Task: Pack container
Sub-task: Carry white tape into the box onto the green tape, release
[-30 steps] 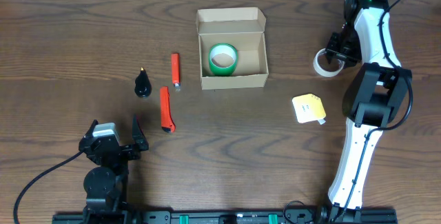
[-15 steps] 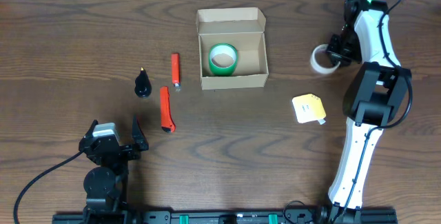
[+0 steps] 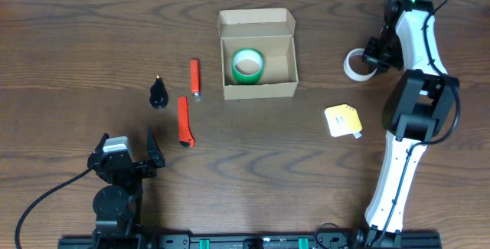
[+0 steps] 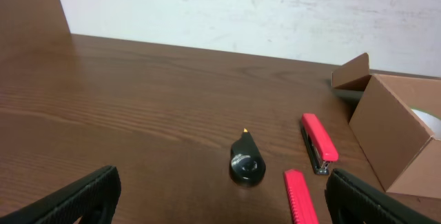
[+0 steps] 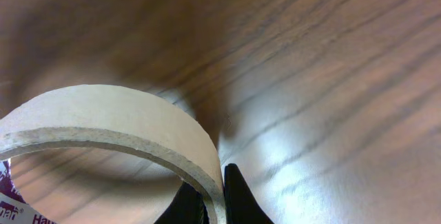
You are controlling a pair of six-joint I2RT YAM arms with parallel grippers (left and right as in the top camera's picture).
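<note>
The container (image 3: 258, 88), an open brown cardboard box with its flap lid folded back, stands at the table's upper middle and shows again at the right edge of the left wrist view (image 4: 403, 134). A green tape roll (image 3: 248, 65) lies inside it. At the far right my right gripper (image 3: 370, 60) is shut on the wall of a white tape roll (image 3: 355, 67). The right wrist view shows both black fingertips pinching the roll's cardboard ring (image 5: 131, 124) from inside and outside. My left gripper (image 3: 126, 153) rests open near the front left edge, holding nothing.
Left of the box lie a red stapler (image 3: 195, 77), a red utility knife (image 3: 184, 121) and a black teardrop-shaped object (image 3: 158, 93). A yellow sticky-note pad (image 3: 343, 119) sits right of centre. The right arm's white links (image 3: 406, 126) stretch along the right side.
The right gripper has closed on the white tape roll's wall, and the roll has shifted slightly left and up. The left arm has stayed still.
</note>
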